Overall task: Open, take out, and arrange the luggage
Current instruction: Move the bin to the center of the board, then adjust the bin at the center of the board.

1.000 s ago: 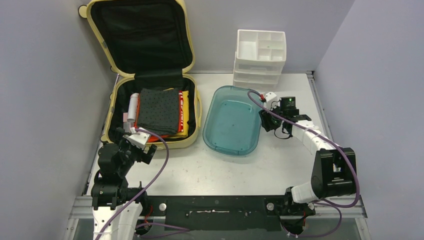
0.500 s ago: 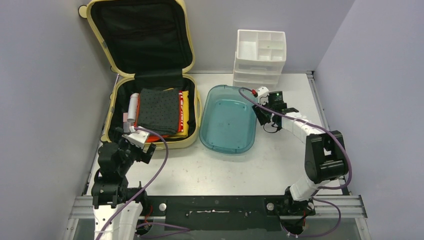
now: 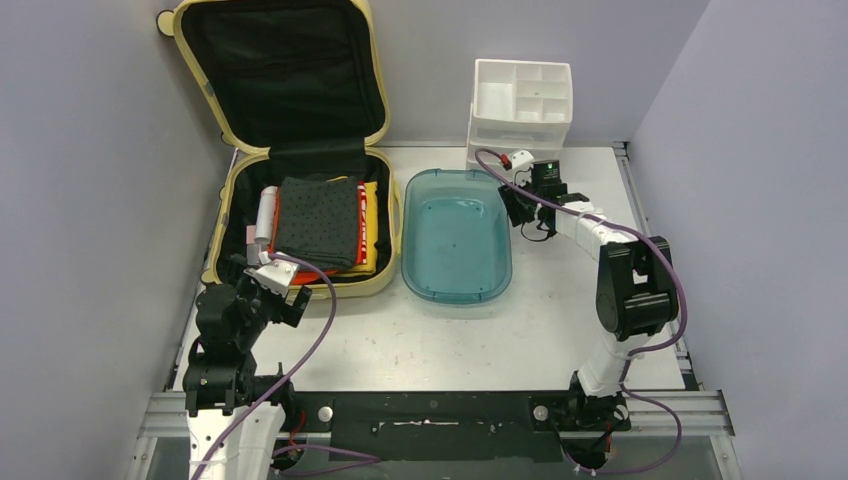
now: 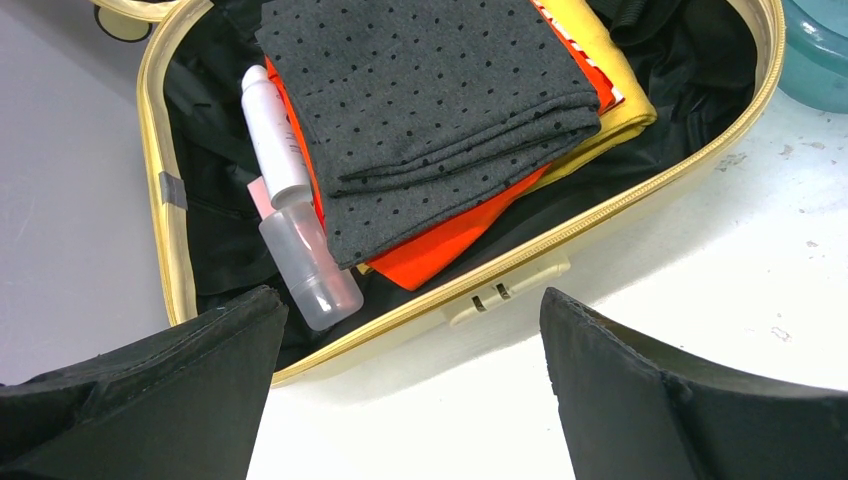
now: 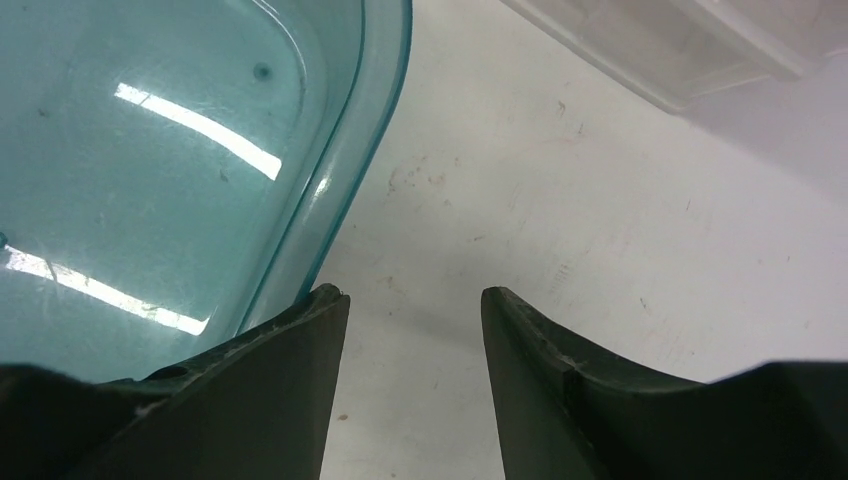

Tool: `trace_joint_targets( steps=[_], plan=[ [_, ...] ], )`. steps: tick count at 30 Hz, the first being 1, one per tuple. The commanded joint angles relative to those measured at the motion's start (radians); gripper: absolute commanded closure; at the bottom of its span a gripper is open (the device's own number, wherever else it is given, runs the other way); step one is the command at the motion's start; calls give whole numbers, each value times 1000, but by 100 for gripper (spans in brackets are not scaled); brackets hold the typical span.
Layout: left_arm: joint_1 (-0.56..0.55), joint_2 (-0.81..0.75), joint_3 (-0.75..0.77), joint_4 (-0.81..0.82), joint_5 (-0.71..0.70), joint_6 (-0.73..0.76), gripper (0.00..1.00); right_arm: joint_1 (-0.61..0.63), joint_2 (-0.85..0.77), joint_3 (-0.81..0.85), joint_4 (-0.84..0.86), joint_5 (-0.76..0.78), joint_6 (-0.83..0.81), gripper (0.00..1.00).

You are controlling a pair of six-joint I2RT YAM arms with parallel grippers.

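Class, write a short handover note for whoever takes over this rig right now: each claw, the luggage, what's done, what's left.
Left claw: open, empty, at the near edge of the luggage.
Right claw: open, empty, at the far right rim of the empty teal tray.
The luggage lies open, lid up; folded clothes and bottles are inside.
Done: opening.
Left: take everything out and arrange it.

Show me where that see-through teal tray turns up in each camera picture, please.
Top external: teal tray at centre, just right of the luggage.
Left wrist: only the tray's edge, top right corner, beyond the luggage rim.
Right wrist: tray fills the upper left.
Shared landmark: the white table it stands on, seen in every view.
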Motion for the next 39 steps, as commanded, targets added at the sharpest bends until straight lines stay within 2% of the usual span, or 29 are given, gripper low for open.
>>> trace_joint_targets(
  steps=[1,7,11,16,19,22,25,31,36,39],
  plan=[
    [6,4,18,14,7,9,3,12,14,67,33,-90,39,47],
    [1,9,18,17,7,11,3,16,-8,29,75,-113,21,43],
    [0,9,17,22,-2,7,3,34,-12,43,50,-51,35,40],
    [-12,39,1,67,-97,-22,3,-21,-139,35,15,-1,18,32],
    [-13,68,-27,100,-177,-21,3,-64,-233,50,-36,-38,13,21],
    [-44,135,-14,83,-185,31,3,-71,-319,60,-82,-108,-23,7],
    [-45,229,44,65,-240,57,3,-65,-385,40,-110,-224,-56,2],
    [-44,340,130,9,-101,40,3,5,-386,-85,-59,-332,-70,4],
    [-32,271,47,78,-56,-4,3,1,-280,-74,-49,-176,54,13],
    [-27,202,26,96,-37,-11,3,-37,-239,-94,-51,-183,96,16]
  ],
)
